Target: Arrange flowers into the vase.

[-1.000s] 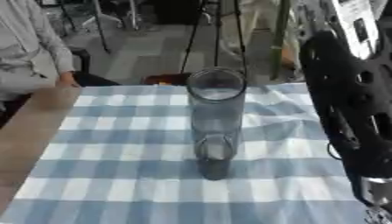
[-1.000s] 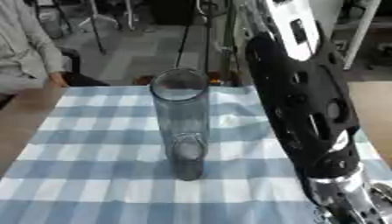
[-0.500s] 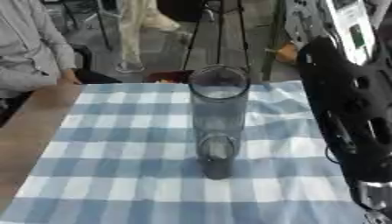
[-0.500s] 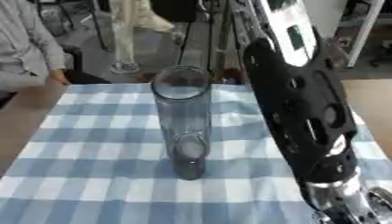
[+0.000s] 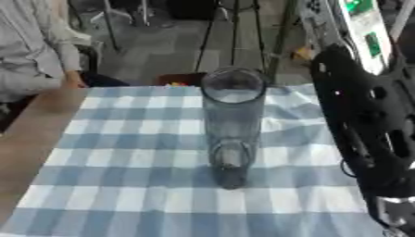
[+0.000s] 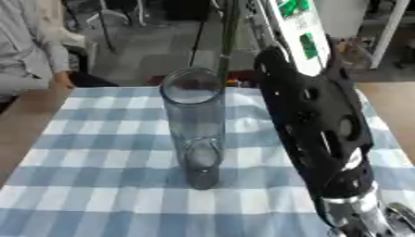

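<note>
I see a tall clear glass vase (image 5: 232, 125) standing upright near the middle of a blue-and-white checked cloth (image 5: 122, 157), which covers most of the worktop (image 5: 36, 134); bare brown wood shows along the nine o'clock side. The vase holds nothing that I can make out. My right arm (image 6: 320, 134) fills the three o'clock side, a big black perforated shell running down to a silver elbow at about five o'clock, just beside the vase but not touching it. The right hand itself is cut off at the upper edge, so I cannot tell whether it is released or clenched. My left hand shows in neither view.
</note>
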{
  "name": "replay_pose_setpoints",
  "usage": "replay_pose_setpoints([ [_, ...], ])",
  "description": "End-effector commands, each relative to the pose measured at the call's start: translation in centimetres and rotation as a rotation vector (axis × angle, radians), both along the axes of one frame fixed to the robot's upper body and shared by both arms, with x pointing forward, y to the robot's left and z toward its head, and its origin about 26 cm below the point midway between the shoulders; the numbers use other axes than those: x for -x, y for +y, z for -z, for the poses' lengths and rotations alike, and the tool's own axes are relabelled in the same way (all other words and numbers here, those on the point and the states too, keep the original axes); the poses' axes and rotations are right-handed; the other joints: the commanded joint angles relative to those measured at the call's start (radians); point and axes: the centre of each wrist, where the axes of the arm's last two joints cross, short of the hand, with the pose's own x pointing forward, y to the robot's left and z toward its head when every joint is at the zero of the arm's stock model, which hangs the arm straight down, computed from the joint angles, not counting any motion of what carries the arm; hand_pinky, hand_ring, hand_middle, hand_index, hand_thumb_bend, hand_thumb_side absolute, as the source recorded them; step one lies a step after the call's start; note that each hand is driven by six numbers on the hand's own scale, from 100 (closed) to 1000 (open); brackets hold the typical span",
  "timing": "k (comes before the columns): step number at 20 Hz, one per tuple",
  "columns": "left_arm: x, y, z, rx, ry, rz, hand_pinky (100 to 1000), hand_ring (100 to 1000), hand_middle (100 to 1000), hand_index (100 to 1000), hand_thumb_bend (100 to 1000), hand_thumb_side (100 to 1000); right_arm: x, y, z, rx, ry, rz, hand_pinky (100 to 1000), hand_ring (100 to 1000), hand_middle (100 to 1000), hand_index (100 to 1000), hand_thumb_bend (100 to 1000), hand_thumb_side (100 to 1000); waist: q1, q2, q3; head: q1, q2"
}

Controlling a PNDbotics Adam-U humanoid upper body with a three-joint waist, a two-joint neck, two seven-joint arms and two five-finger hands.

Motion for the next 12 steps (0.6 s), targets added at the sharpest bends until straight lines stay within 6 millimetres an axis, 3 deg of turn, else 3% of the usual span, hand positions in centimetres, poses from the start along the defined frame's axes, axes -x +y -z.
replay_pose_setpoints([
  [1, 0.2, -0.12, -0.7, -0.008, -0.026, 0.009, 547, 729, 816, 882, 216, 1000, 0.98, 0.2, -1.36, -0.009, -0.079, -0.021, 441, 189, 100, 123, 100, 104, 0.002, -0.017, 0.003, 0.001, -0.009],
  [12, 0.21, -0.11, -0.7, -0.011, -0.024, 0.011, 547, 729, 816, 879, 214, 1000, 0.82, 0.41, -1.69, -0.031, -0.098, -0.028, 429, 185, 100, 123, 100, 100, -0.001, -0.015, 0.008, 0.0, -0.014],
])
